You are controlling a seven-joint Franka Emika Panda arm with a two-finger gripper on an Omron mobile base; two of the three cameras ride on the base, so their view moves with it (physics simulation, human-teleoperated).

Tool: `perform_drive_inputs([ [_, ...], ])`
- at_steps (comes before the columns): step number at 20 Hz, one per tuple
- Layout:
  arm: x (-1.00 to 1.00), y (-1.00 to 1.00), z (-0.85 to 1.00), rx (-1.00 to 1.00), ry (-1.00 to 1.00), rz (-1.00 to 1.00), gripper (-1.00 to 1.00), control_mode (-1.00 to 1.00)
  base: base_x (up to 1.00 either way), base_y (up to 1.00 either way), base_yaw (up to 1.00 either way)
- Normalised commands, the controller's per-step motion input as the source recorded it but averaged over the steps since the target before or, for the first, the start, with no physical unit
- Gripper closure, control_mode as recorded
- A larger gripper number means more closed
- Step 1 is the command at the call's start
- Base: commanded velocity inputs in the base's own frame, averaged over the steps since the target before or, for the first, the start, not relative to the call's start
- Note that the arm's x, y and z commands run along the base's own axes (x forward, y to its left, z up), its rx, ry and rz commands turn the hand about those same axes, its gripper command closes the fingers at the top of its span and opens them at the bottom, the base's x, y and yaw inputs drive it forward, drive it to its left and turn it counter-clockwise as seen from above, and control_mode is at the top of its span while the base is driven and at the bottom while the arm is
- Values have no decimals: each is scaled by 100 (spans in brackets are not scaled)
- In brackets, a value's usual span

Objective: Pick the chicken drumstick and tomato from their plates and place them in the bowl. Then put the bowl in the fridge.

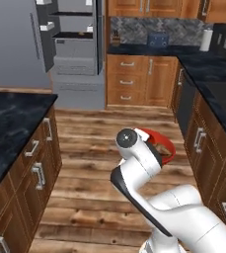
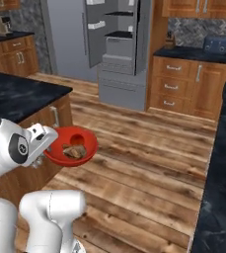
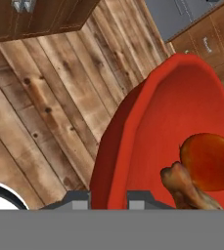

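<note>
Claw (image 3: 108,197) clamped on rim of smooth red bowl (image 3: 182,112), held above wood plank floor (image 3: 50,112). Inside: round glossy tomato (image 3: 209,161), lumpy tan drumstick (image 3: 187,188). Grey metal fridge (image 2: 117,49) far, door open.

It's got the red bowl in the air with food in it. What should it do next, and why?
Probably carry the bowl on across the floor toward the open fridge. The drumstick and tomato already lie in it, the fingers are shut on its rim, and the fridge shelves stand well ahead, out of reach from here.
</note>
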Motion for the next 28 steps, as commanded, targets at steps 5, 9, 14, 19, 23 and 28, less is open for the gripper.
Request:
perform_drive_inputs([
  [5,0,0,0,0,0,0,100,100,81,1,-3],
  [9,0,0,0,0,0,0,100,100,91,0,0],
  [14,0,0,0,0,0,0,100,100,91,0,0],
  [19,0,0,0,0,0,0,100,100,90,0,0],
  [23,0,0,0,0,0,0,100,100,90,1,1],
  [28,0,0,0,0,0,0,100,100,89,2,11],
])
